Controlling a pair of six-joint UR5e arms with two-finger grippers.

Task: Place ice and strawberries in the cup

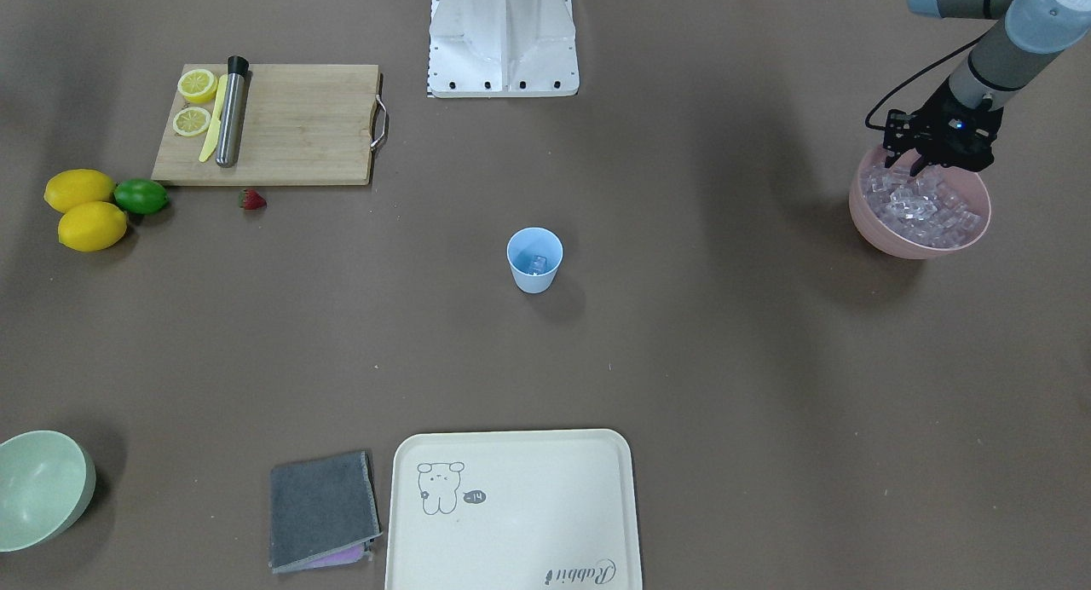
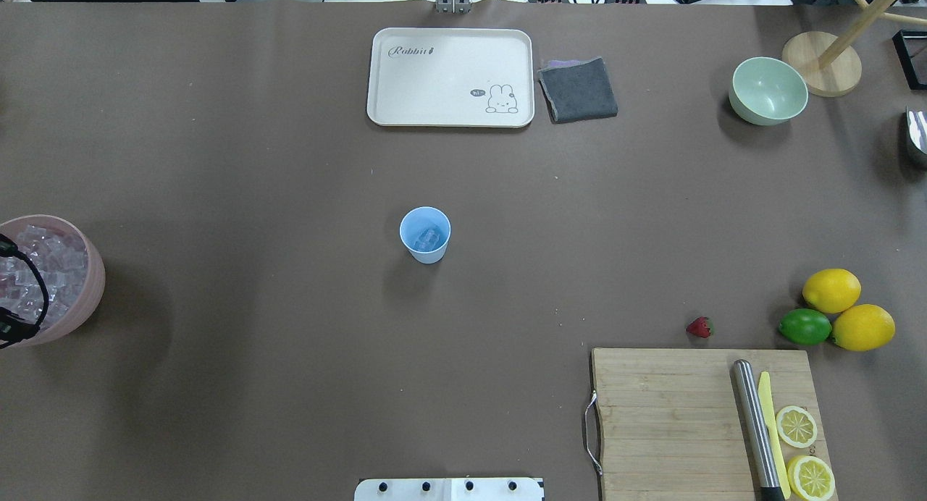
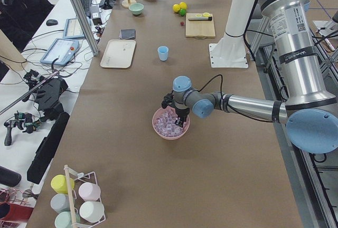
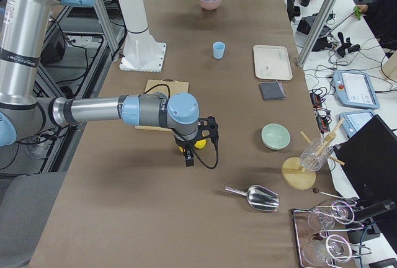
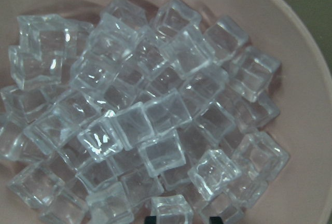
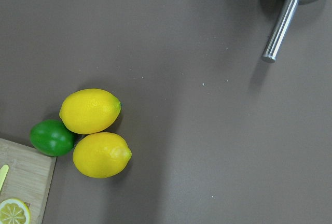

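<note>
One tiny red strawberry [image 2: 699, 327] lies on its side on the bench [image 2: 290, 342], nearest the robot and just past the far edge of the wooden cutting board [image 2: 673, 414]. Its long axis runs flat along the bench, and the green leafy end seems to face the lime [image 2: 804, 326] and two lemons [image 2: 831, 290]. The right pincer [image 4: 189, 156] hangs above that fruit; it is wide open. Farther out, at mid-bench, the pale blue cup [image 2: 425, 233] stands upright with its mouth up and its long axis vertical. It tapers to its foot and holds one clear ice cube [image 2: 429, 237] at the bottom. Level with the cup, at the robot's left edge, the pink bowl [image 1: 862, 223] is heaped with ice [image 5: 145, 125]: small glassy cubes, faintly lilac, tumbled at every angle. The left pincer [image 1: 914, 165] dips into the heap with its jaws parted and gripping nothing. Farthest off lie a cream tray [image 2: 405, 114], a grey cloth [image 2: 578, 90] and a mint green bowl [image 2: 768, 92].
</note>
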